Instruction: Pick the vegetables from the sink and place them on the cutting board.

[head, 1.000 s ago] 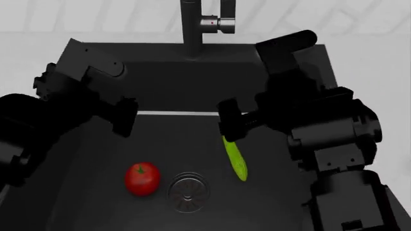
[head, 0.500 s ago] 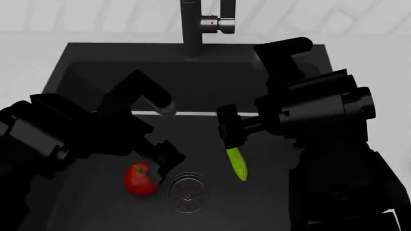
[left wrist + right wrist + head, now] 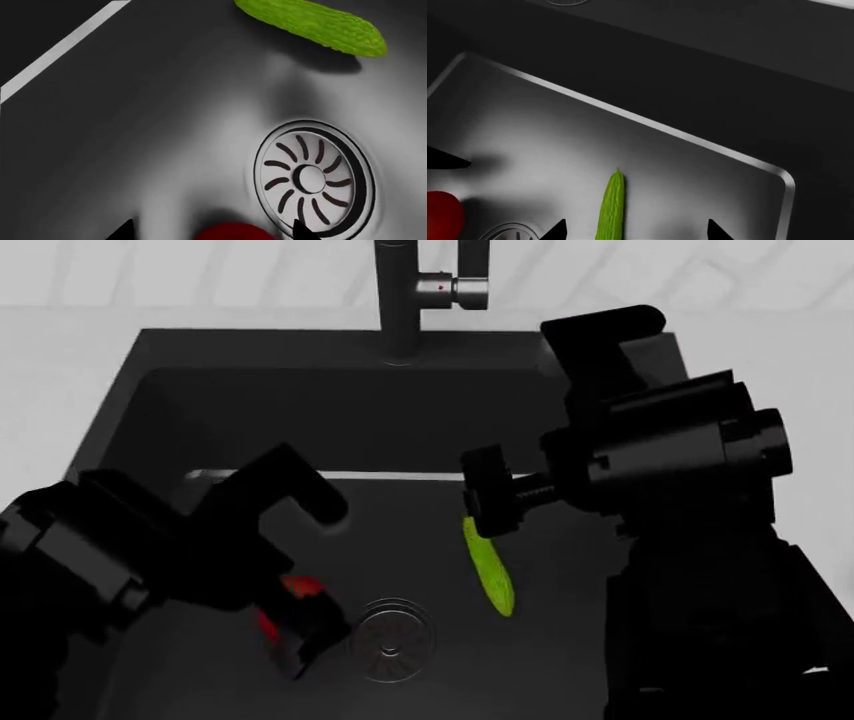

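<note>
The red tomato (image 3: 302, 592) lies on the black sink (image 3: 160, 440) floor beside the round drain (image 3: 392, 638), mostly covered by my left gripper (image 3: 304, 625). In the left wrist view the tomato (image 3: 233, 232) sits between the open fingertips (image 3: 124, 231), not touched. The yellow-green cucumber (image 3: 489, 568) lies right of the drain; it also shows in the left wrist view (image 3: 313, 24). My right gripper (image 3: 483, 502) hovers open over the cucumber's far end; in the right wrist view the cucumber (image 3: 612, 207) lies between its fingertips (image 3: 555, 230). The cutting board is out of view.
The dark faucet (image 3: 400, 300) stands at the sink's back edge. Pale counter (image 3: 67, 360) surrounds the basin. The sink walls enclose both grippers. The drain also shows in the left wrist view (image 3: 312, 179).
My left gripper has dropped lower over the tomato and now covers most of it. My right gripper has shifted slightly right and stays above the cucumber's far end.
</note>
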Controlling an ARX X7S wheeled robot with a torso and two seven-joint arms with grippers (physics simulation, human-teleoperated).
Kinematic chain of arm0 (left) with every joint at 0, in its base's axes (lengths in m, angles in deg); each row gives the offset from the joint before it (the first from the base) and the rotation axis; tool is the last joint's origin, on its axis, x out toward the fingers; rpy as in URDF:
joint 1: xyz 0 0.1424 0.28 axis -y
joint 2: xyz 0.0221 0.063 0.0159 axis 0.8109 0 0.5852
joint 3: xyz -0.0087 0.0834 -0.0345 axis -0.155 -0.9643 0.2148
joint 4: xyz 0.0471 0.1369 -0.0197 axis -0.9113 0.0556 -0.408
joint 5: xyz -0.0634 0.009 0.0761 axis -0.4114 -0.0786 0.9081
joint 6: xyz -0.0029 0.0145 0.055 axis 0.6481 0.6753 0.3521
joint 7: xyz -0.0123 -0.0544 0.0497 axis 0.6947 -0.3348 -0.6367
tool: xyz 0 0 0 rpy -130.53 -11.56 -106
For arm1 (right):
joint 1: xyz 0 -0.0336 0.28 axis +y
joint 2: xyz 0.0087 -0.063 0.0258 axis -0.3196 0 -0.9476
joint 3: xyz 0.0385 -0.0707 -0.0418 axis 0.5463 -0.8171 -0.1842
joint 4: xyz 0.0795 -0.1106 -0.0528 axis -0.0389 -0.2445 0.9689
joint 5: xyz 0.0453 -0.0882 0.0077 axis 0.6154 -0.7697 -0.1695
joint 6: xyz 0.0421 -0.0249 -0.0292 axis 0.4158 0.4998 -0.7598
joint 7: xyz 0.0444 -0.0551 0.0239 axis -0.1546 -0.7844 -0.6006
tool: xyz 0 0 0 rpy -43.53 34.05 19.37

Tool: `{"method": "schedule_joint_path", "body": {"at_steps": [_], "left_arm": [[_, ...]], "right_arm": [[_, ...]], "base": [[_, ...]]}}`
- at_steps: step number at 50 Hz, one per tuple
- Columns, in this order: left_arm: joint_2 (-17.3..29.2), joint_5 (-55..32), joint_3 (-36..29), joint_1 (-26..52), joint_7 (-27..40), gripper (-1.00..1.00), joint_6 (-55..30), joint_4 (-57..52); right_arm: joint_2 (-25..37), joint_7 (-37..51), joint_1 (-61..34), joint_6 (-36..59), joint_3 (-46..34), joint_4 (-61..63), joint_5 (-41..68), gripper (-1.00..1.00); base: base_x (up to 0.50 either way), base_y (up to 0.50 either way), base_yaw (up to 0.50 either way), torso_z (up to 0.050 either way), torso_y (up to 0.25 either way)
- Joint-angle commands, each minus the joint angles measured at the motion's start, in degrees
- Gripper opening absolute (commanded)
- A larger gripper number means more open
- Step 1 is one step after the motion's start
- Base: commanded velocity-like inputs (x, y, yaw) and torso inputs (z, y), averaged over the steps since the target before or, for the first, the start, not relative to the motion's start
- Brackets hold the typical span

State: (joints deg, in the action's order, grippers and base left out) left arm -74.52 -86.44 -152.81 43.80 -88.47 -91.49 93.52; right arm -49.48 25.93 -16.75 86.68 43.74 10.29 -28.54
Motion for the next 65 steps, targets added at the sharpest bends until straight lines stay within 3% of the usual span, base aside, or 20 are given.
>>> {"method": "schedule_joint_path", "body": {"at_steps": [1, 15, 16, 21, 27, 35, 47, 50, 65], "left_arm": [[-0.07, 0.11, -2.16, -1.15, -1.93, 1.0, -0.1, 0.0], [0.49, 2.42, -5.06, -3.11, -5.05, 1.0, -0.95, -2.34], [0.93, 2.55, -5.48, -3.47, -5.35, -1.0, -1.52, -3.55], [3.59, 2.09, -6.07, -4.49, -4.59, -1.0, -4.5, -9.89], [1.22, 2.36, -4.24, -3.87, -3.0, -1.0, 0.99, -3.06], [1.14, 0.91, 5.98, -0.54, 9.87, -1.0, 8.9, 0.97], [2.02, 7.54, 19.33, 0.57, 16.23, -1.0, 11.95, 0.97], [2.18, 9.96, 23.44, 1.03, 21.23, -1.0, 11.56, 0.99], [1.96, 22.27, 36.76, 1.42, 22.27, -1.0, 11.52, 0.97]], "right_arm": [[-0.15, -0.01, -0.24, 0.01, 0.23, -0.15, -0.36, 1.0], [-0.18, 0.22, 0.01, -0.39, 0.62, -0.15, -0.27, 1.0], [-0.19, 0.22, 0.06, -0.39, 0.61, -0.15, -0.29, 1.0], [-0.22, 0.32, 0.0, -0.6, 0.7, -0.15, -0.31, 1.0], [-0.27, 0.5, 0.05, -0.74, 0.85, -0.15, -0.3, 1.0], [-0.62, 0.1, 0.45, 0.93, 0.31, -0.15, -0.55, 1.0], [-2.3, -0.84, 1.11, 7.43, -1.76, -0.16, -0.57, 1.0], [-2.62, -0.09, 1.07, 9.27, -1.13, -0.16, -0.24, 1.0], [-3.12, 2.87, 4.77, 8.17, 0.17, -0.16, -0.13, 1.0]], "base": [[0.0, 0.0, 0.0, 0.0, 0.0], [0.0, 0.0, 0.0, 0.0, -0.001], [0.0, 0.0, 0.0, -0.015, 0.0], [0.0, 0.0, 0.0, 0.0, 0.0], [0.0, 0.0, 0.0, 0.0, -0.002], [0.0, 0.0, 0.0, -0.001, -0.003], [0.0, 0.0, 0.0, 0.0, 0.0], [0.0, 0.0, 0.0, 0.0, 0.0], [0.0, 0.0, 0.0, 0.0, 0.0]]}}
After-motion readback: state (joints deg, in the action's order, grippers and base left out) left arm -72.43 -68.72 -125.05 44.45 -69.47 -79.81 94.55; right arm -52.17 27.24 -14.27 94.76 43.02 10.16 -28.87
